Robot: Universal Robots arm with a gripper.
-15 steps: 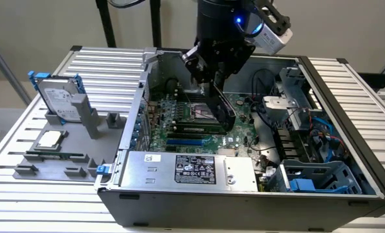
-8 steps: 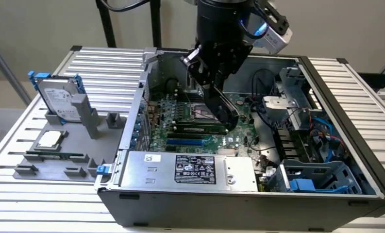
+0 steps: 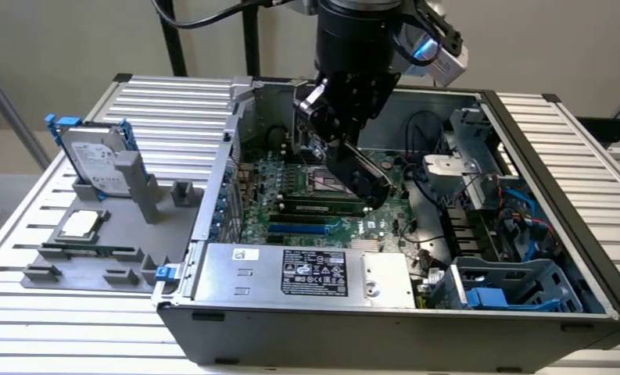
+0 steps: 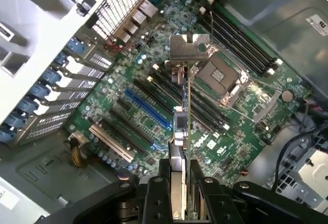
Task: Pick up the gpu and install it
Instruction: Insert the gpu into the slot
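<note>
The jaws are clamped on one gpu (image 4: 181,112), held edge-on between them with its silver bracket at the far end. Just beyond it lies one green motherboard (image 4: 132,66) with one blue slot (image 4: 148,110) and one CPU socket (image 4: 221,75), inside one open computer case (image 3: 393,337). Farther off, one hard drive (image 3: 93,160) stands on the tabletop (image 3: 80,337).
</note>
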